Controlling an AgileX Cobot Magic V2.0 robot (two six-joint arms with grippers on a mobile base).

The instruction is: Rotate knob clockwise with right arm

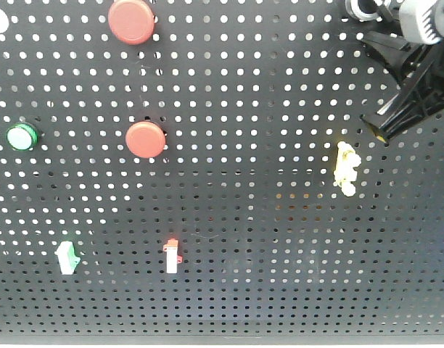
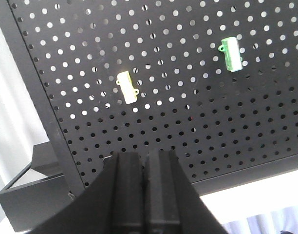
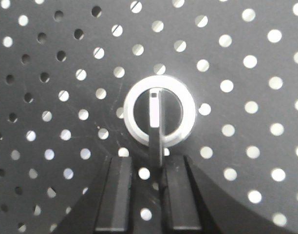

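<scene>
As the right arm (image 1: 414, 87) reaches in from the upper right corner of the board (image 1: 265, 87), its wrist view puts the knob (image 3: 159, 114) dead ahead. The knob sits on the board face, its silver ring whole, its pointer bar upright.

Right pincer (image 3: 146, 195): released, fingers (image 3: 114, 195) apart. The bar's lower end hangs just above the gap between them. Whether anything touches, I cannot tell. In the front view the knob cannot be picked out with certainty; the arm covers that corner.

Left pincer (image 2: 145, 190): clenched on nothing, well back from the board's lower part.

Other fittings on the board:
- Two red buttons, one at the top edge (image 1: 131, 20) and one below it (image 1: 145, 139).
- Green-rimmed button (image 1: 22, 135), far left.
- Yellow clip (image 1: 345, 168), just below the right arm's tip, the nearest thing to it.
- Red-topped white clip (image 1: 172, 255) and green clip (image 1: 67, 257), low on the left, well apart from the arm.

Around the knob, the wrist view shows only bare board and holes on every side. A wide bare stretch lies between the red buttons and the yellow clip.

Edges: the board's bottom rim runs along the foot of the front view. In the left wrist view its side and bottom rims meet at a corner, with a black box (image 2: 27, 195) just beside it and a white tabletop (image 2: 256, 197) below.
</scene>
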